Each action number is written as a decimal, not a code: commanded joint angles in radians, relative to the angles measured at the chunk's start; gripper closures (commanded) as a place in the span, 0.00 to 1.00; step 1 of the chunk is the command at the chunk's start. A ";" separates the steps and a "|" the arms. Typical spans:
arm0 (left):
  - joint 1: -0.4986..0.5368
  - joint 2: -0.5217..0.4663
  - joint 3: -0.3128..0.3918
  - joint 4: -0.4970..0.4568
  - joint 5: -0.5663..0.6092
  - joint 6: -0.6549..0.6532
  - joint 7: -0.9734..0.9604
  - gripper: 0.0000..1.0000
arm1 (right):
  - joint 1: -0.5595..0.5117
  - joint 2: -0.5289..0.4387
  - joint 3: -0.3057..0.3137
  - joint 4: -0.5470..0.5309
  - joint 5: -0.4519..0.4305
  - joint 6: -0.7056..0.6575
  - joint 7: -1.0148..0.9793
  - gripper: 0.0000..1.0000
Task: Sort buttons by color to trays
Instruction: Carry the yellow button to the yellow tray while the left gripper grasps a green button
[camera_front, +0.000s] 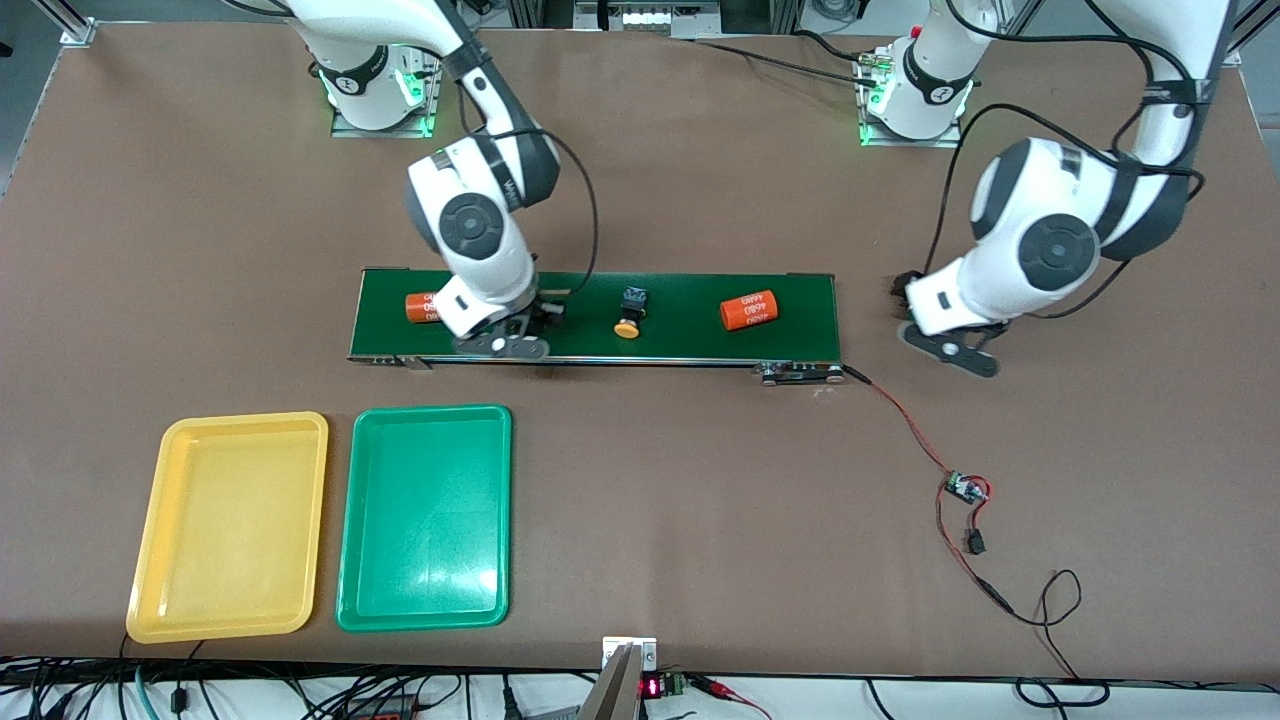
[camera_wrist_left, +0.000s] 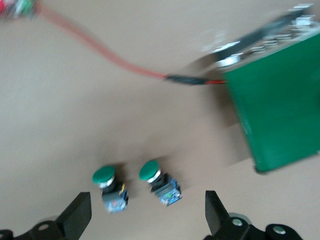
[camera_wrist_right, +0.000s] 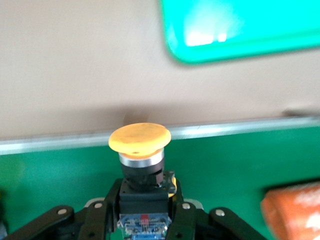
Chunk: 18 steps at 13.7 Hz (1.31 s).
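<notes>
While the brown table (camera_front: 700, 520) carries everything, the long dark-green belt (camera_front: 690, 335) lies across its middle, nearer the arm bases than the two trays; the yellow tray (camera_front: 150, 520) and the green tray (camera_front: 352, 520) sit side by side close to the front camera, toward the right arm's end, both holding nothing; the green tray is the one nearer the table's middle. The right gripper (camera_wrist_right: 145, 212) is down over the belt toward the right arm's end, its fingers (camera_wrist_right: 102, 215) clamped on the dark body of a yellow-capped button (camera_wrist_right: 140, 137), the cap sticking out past the fingertips; an orange cylinder (camera_front: 420, 307) lies on the belt just beside it. A second yellow-capped button (camera_front: 629, 315) lies on its side near the belt's middle; another orange cylinder (camera_front: 749, 310) rests farther toward the left arm's end. The left gripper (camera_wrist_left: 148, 212) hangs high over the bare table just off that end of the belt, fingers spread wide and holding nothing; two green-capped buttons (camera_wrist_left: 159, 182) lie on the table under it, side by side.
</notes>
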 joint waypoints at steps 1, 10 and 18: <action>-0.015 -0.007 0.042 -0.079 -0.025 -0.018 -0.067 0.00 | -0.055 0.000 -0.080 0.051 -0.003 -0.023 -0.095 0.86; -0.026 0.059 0.053 -0.303 -0.027 0.258 -0.376 0.00 | -0.400 0.142 -0.107 0.157 -0.066 -0.005 -0.681 0.86; -0.026 0.078 0.052 -0.393 -0.027 0.435 -0.388 0.51 | -0.505 0.205 -0.095 0.224 -0.061 0.038 -0.857 0.88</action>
